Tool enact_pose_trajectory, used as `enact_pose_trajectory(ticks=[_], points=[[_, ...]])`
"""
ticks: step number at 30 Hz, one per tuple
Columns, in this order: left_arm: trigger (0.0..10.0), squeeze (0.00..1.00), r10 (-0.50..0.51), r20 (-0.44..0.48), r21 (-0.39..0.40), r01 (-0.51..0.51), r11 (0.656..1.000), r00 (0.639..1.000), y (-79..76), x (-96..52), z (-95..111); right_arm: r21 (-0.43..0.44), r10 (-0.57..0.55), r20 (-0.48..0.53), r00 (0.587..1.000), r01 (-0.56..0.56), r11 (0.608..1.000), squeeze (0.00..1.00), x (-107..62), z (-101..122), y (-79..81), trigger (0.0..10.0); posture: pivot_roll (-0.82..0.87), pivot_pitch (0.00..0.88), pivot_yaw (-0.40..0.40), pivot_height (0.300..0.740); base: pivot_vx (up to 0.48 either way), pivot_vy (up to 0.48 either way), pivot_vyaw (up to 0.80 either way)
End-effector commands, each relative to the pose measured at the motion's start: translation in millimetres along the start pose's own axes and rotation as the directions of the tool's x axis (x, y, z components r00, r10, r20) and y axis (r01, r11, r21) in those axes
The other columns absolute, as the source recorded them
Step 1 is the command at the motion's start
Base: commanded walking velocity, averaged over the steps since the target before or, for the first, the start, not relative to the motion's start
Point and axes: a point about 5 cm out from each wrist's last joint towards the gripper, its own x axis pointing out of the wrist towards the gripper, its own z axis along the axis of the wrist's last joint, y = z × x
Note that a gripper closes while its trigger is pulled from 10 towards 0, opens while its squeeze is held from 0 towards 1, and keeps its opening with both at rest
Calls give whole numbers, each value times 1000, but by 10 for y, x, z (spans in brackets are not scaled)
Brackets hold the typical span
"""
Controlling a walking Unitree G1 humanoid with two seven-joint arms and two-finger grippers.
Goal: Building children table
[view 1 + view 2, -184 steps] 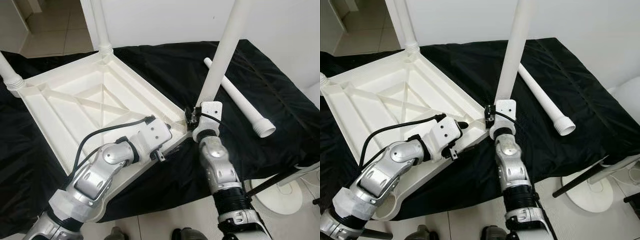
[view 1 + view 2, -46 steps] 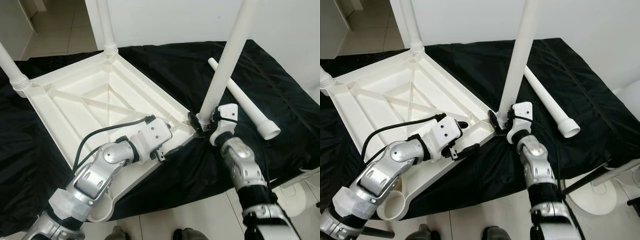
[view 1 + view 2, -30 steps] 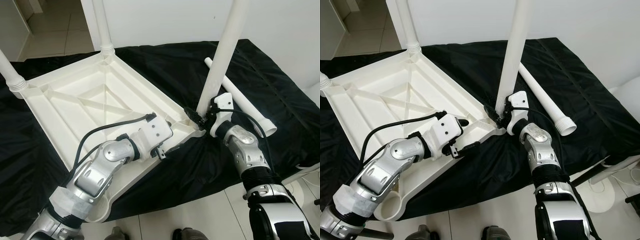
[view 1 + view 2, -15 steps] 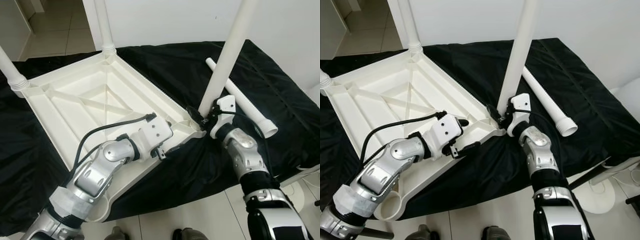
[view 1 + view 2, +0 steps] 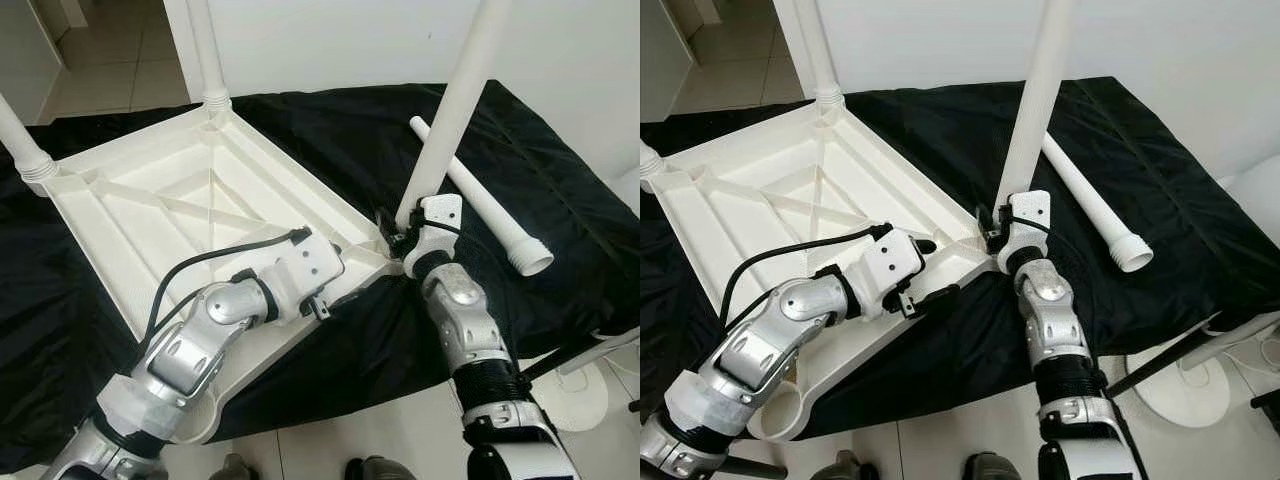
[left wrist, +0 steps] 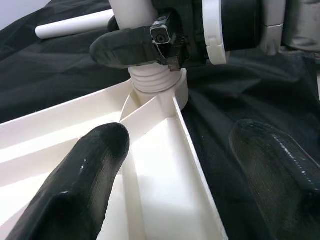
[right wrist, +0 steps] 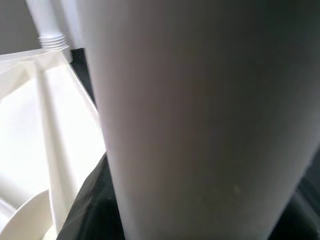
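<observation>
My left gripper (image 5: 318, 303) sits nearest me, its fingers (image 6: 95, 165) spread wide astride the near rim of the upturned white tabletop (image 5: 190, 215), one inside the rim wall and one outside over the black cloth (image 5: 1160, 180). Whether either pad actually presses that wall I cannot tell.

Just beyond, my right gripper (image 5: 398, 240) is closed around the foot of the third leg (image 5: 1032, 110), right above its threaded collar (image 6: 152, 82) in the near right corner socket. Over the last second my right forearm has swung in from a slant to stand nearly straight under the leg, and the leg has come a little more upright. I judge that as one more turn of screwing it home; the collar looks seated, but how tight it is I cannot see.

Two legs (image 5: 205, 50) already stand at the far corners. The last loose leg (image 5: 480, 200) lies on the cloth to the right, apart from the tabletop and easy for my right arm to reach.

The near left corner, with its empty socket (image 5: 775, 410), hangs out past the desk edge over the floor, so pressing down there could tip the tabletop. There is bare cloth on the right and a wall close behind.
</observation>
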Motion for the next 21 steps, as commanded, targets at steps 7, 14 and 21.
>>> enact_pose_trajectory(ticks=[7, 14, 21], points=[[10000, 0, -70, -14, 6, 71, 997, 997, -71, -10, -15, 19, -182, -97, 979, 185, 983, 0, -112, -180, 123, 10000, -73, 68, 28, 740, 0, 0, 0], [10000, 0, -78, -10, 7, 78, 997, 997, -88, -2, -9, 29, -244, -91, 966, 247, 968, 0, -139, -130, 213, 10000, -78, 66, 32, 740, 0, 0, 0], [10000, 0, -82, -11, 9, 82, 997, 997, -94, 1, -10, 59, -207, -39, 978, 209, 976, 1000, -194, -53, 212, 10000, -81, 69, 31, 740, 0, 0, 0]])
